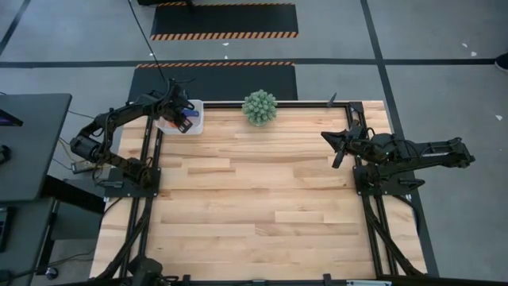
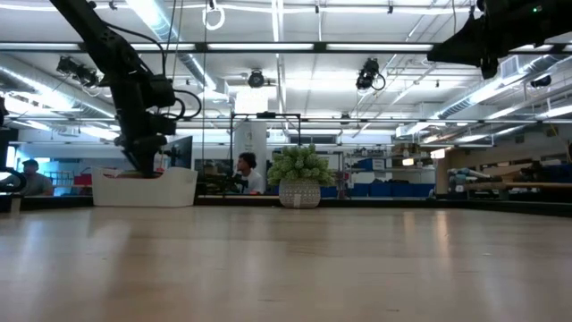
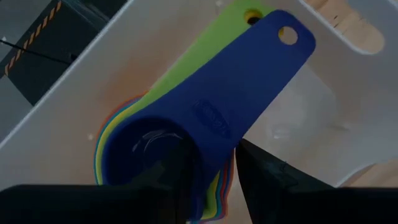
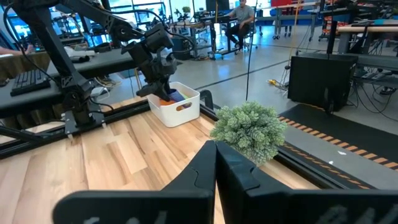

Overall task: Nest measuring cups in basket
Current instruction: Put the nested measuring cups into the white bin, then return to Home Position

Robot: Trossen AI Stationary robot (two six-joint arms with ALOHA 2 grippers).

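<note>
The white basket [image 1: 199,111] stands at the table's far left corner. Inside it lies a nested stack of measuring cups. The blue cup [image 3: 236,93] is on top, with the green cup's handle [image 3: 205,56] under it. Yellow, orange and red rims [image 3: 102,134] peek out along the stack's edge. My left gripper [image 3: 211,186] reaches down into the basket and is part open around the blue cup. My right gripper [image 1: 335,143] hovers shut above the table's right side, far from the basket. My left gripper comes from above, pointing down into the basket. It straddles the blue cup's bowl wall [image 3: 208,177] beside the handle's root. One finger [image 3: 177,177] is inside the bowl and the other [image 3: 258,174] is outside. The cup sits in the stack, its handle roughly level.
A green spiky ball-shaped plant [image 1: 259,106] in a small pot stands at the far edge, right of the basket. Bare wooden tabletop [image 1: 254,199] spreads between the two arms. People sit at desks in the room behind [image 2: 243,170].
</note>
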